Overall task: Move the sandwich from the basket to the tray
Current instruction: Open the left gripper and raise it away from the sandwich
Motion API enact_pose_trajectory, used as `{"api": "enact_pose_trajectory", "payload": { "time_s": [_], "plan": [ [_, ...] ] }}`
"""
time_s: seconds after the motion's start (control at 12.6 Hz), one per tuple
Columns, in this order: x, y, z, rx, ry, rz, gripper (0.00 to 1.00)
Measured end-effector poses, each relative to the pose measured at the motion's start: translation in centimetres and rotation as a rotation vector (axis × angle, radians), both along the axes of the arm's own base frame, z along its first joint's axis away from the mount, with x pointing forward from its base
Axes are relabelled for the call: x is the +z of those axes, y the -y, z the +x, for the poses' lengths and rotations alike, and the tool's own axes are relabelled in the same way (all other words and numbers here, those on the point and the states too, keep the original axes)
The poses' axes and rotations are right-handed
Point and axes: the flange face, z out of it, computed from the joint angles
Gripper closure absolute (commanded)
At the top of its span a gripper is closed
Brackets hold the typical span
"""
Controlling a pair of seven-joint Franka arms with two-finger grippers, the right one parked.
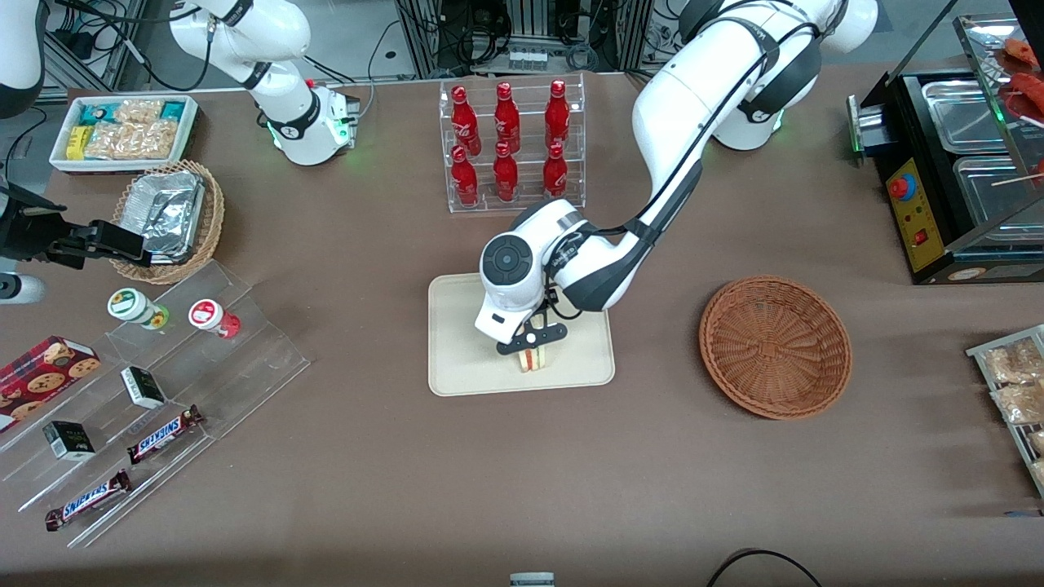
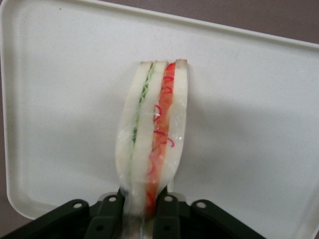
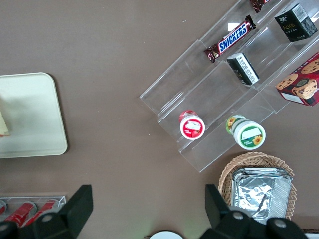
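My left gripper [image 1: 534,349] hangs over the cream tray [image 1: 465,342], shut on the sandwich [image 1: 534,359]. In the left wrist view the sandwich [image 2: 152,134] is a pale wedge with green and red-orange layers, pinched between the black fingers [image 2: 107,214] of the gripper [image 2: 142,216], with the tray [image 2: 249,114] right beneath it. Whether the sandwich touches the tray surface I cannot tell. The reddish-brown wicker basket [image 1: 775,346] stands empty beside the tray, toward the working arm's end of the table.
A clear rack of red bottles [image 1: 510,147] stands farther from the front camera than the tray. Toward the parked arm's end are a tan foil-filled basket [image 1: 171,216], a snack bin [image 1: 122,130] and acrylic steps with candy bars [image 1: 163,432]. A black food warmer [image 1: 954,155] is toward the working arm's end.
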Motion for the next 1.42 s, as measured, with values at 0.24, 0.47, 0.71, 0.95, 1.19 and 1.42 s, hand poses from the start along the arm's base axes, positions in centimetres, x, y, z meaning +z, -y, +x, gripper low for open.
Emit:
{"api": "enact_pose_trajectory", "payload": {
  "time_s": [0.24, 0.47, 0.71, 0.95, 1.19, 1.42],
  "plan": [
    [-0.3, 0.0, -0.1, 0.000, -0.003, 0.002, 0.01],
    [1.0, 0.1, 0.4, 0.005, 0.006, -0.002, 0.01],
    [6.2, -0.4, 1.2, 0.014, 0.018, 0.008, 0.01],
    [12.2, -1.3, 1.3, -0.016, 0.046, 0.005, 0.01],
    [15.6, -5.7, 4.6, -0.086, 0.052, -0.025, 0.01],
    [18.4, -12.2, 7.8, -0.184, 0.022, -0.024, 0.01]
  ]
}}
